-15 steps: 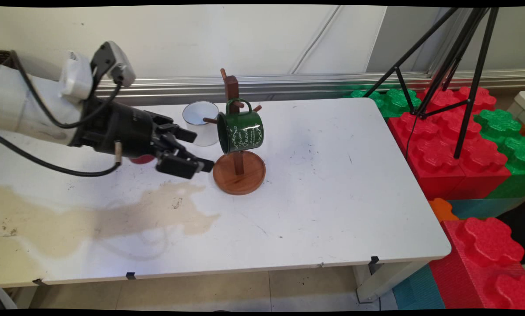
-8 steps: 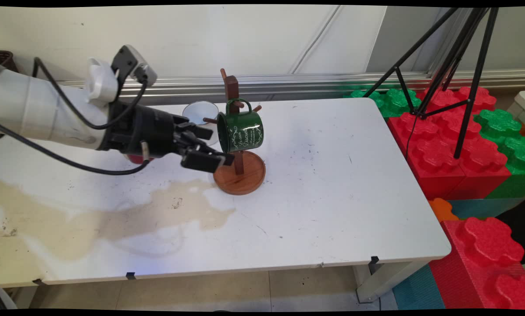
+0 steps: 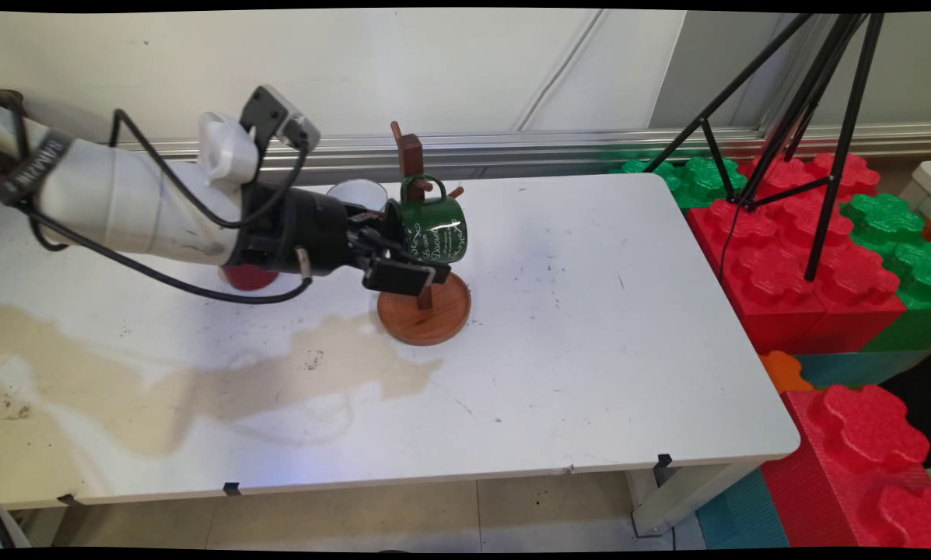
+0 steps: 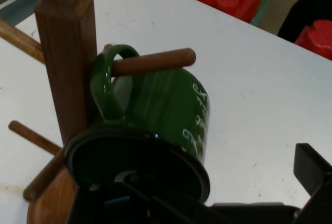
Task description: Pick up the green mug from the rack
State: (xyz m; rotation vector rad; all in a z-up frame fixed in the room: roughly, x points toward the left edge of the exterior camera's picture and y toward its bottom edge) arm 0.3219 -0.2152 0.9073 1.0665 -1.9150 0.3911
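Nearing green mug (image 3: 428,230), tool (image 3: 403,260) seemingly open

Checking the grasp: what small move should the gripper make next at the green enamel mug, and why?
Probably close the gripper gently: its open fingers seem to straddle the green enamel mug's rim, while the mug hangs by its handle on the wooden rack's peg.

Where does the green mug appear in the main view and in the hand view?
Main view: the green mug hangs by its handle on the wooden mug tree, centre-left, beside the claw.
Hand view: the green mug fills the lower middle, mouth toward the camera.
Shared landmark: the tree's square post.
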